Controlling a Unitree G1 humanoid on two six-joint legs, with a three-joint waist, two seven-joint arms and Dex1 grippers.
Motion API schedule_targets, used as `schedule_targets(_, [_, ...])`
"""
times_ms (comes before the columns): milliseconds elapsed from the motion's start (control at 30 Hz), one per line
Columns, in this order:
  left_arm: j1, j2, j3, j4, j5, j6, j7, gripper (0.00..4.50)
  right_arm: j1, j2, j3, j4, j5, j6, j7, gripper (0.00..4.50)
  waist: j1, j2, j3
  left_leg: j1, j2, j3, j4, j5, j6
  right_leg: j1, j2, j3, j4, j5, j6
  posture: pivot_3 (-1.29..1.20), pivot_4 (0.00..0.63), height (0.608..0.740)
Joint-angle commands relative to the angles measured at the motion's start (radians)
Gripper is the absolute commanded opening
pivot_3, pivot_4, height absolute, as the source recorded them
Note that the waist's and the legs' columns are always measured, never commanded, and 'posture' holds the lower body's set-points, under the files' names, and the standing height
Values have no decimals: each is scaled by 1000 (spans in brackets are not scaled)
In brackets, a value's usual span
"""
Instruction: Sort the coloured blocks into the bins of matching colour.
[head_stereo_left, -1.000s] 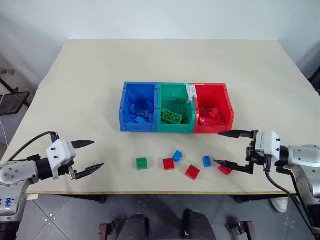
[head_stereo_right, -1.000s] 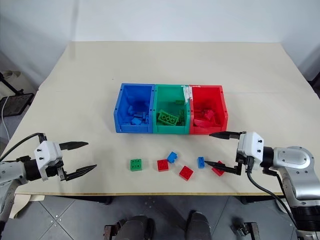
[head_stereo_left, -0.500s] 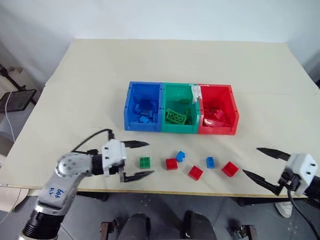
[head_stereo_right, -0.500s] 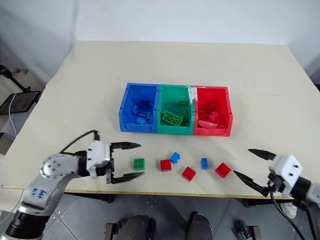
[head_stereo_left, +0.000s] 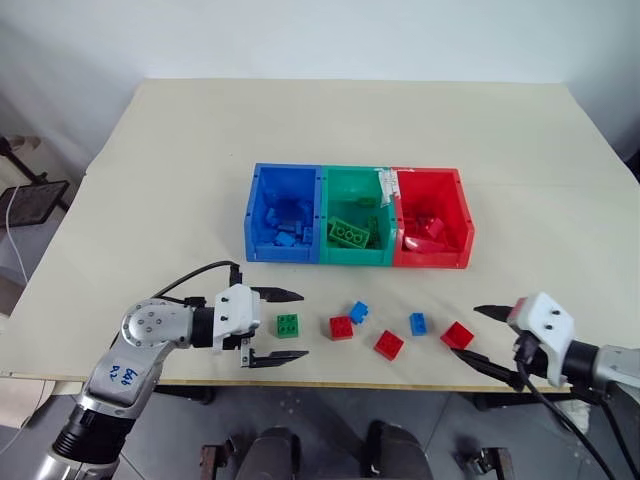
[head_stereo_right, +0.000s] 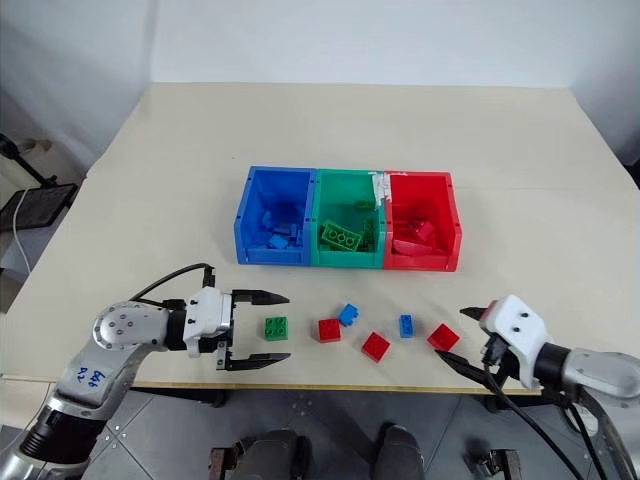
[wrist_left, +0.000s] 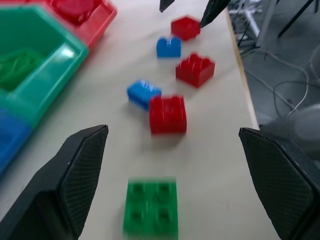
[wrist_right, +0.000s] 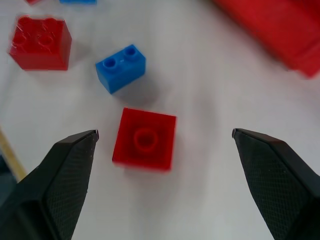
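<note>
Left eye view: 3 bins are sitting joined in a row mid-frame on the table (head_stereo_left: 150, 160), blue bin (head_stereo_left: 283, 226) at left, green bin (head_stereo_left: 353, 228) in the middle, red bin (head_stereo_left: 431, 231) at right, all w/ bricks inside. Below them 6 loose bricks are lying in a row near the table's front edge: green brick (head_stereo_left: 288, 325), red brick (head_stereo_left: 340, 327), blue brick (head_stereo_left: 357, 312), red brick no. 2 (head_stereo_left: 389, 344), small blue brick (head_stereo_left: 418, 323), flipped red brick (head_stereo_left: 457, 335). Left gripper (head_stereo_left: 277, 324) is hanging at lower left, fingers wide, empty, tips either side of the green brick, not touching. Right gripper (head_stereo_left: 482, 333) is sitting at lower right, wide too, empty, just right of the flipped red brick. Left wrist view: green brick is lying low in the frame, betw. the spread fingers. Right wrist view: flipped red brick is lying mid-frame betw. the spread fingers, hollow side up.
</note>
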Motion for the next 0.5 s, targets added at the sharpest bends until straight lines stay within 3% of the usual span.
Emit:
schedule_targets(33, [14,8,28,-46,-13,-16,7,4489,-32,-21,56,26,-45,41,-13,4315,1,0,0,0,0,0,0,0,0,0,0,0,-1,0,0,0,150,740])
schedule_targets(133, [30,16,40,-54,-12,-19,7,4500,-54,-22,68,41,-52,50,-14,3626,-7,-2,-1,0,1,1,0,0,0,1,1,0,-2,0,0,0,150,740])
schedule_targets(367, [26,10,47,-43,0,-29,15,4500,-109,-11,48,35,-32,57,-22,1456,-7,-2,-1,1,1,2,1,0,0,1,1,1,-2,0,0,0,150,740])
schedule_targets(500, [22,-23,81,-45,-33,13,81,4500,-237,48,1,17,99,143,-35,1464,-10,-2,-1,1,1,2,1,0,0,1,1,1,-2,0,0,0,150,740])
